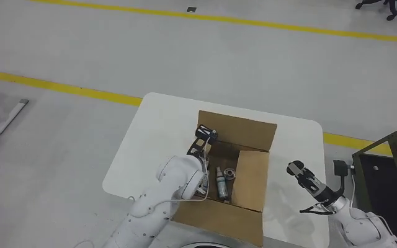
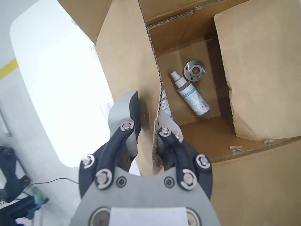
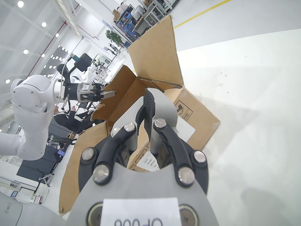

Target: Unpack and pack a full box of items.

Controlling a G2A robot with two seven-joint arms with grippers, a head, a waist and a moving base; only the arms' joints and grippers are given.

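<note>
1. The left gripper (image 2: 149, 109) stood at the upright left flap (image 2: 122, 59) of the box (image 2: 247, 177). Its jaws were closed, one finger outside the flap and one inside. They were clamped on the cardboard.
2. The spray bottle (image 2: 190, 94) lay flat on the box floor, ahead of these jaws, deeper, and on the inner side of the flap. Its long axis ran roughly along the flap, with the nozzle end toward the far wall.
3. The metal flange (image 2: 194, 70) lay just beside the nozzle end. A second bottle (image 2: 165, 104) lay close under the flap, partly hidden by it.
4. The right flap (image 1: 251, 180) was folded inward over the right part of the opening.
5. The right gripper (image 3: 148, 104) hung above the worktop (image 1: 155, 136), outside the right wall of the box. Its jaws were together and held nothing.
6. We judged the left arm clearly nearer to the items. To reach the bottle, its jaws would first have to come off the flap and go down across the bottle's axis.
</note>
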